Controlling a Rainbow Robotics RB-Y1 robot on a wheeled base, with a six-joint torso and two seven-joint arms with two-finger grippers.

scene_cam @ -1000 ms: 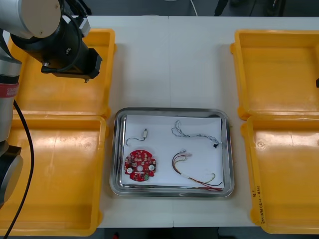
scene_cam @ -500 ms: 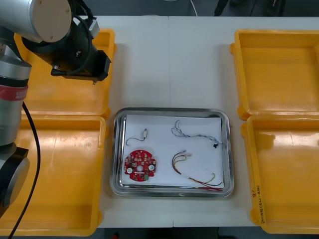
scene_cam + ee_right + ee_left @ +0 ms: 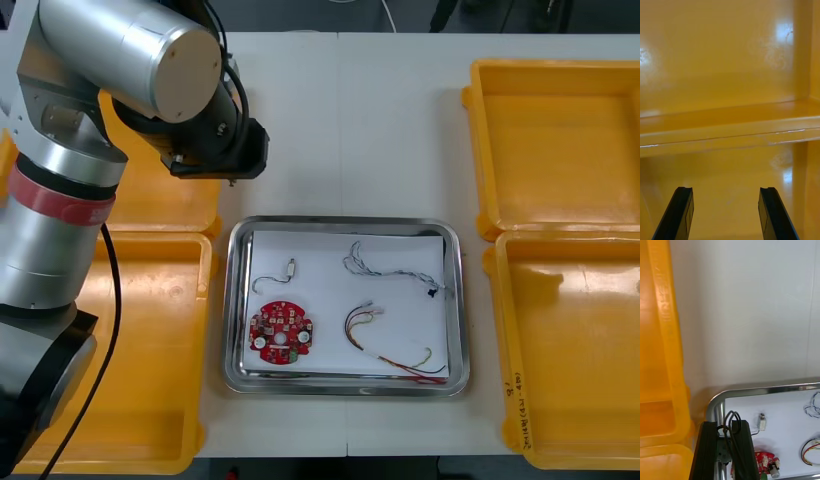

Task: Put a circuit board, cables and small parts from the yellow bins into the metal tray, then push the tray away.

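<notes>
1. Left gripper (image 3: 725,450), narrowed on a thin black cable (image 3: 730,416), hangs by the far-left corner of the shiny metal tray (image 3: 752,390) (white inside).
2. Carry your load over bare white floor, clear of the round red circuit board (image 3: 282,333) and small metal part (image 3: 291,268); lower, then release.
3. Right gripper (image 3: 726,213), fingers wide apart, waits over a yellow plastic bin (image 3: 730,127).
4. The cable's ends hide behind the fingers; its length is unclear.
</notes>
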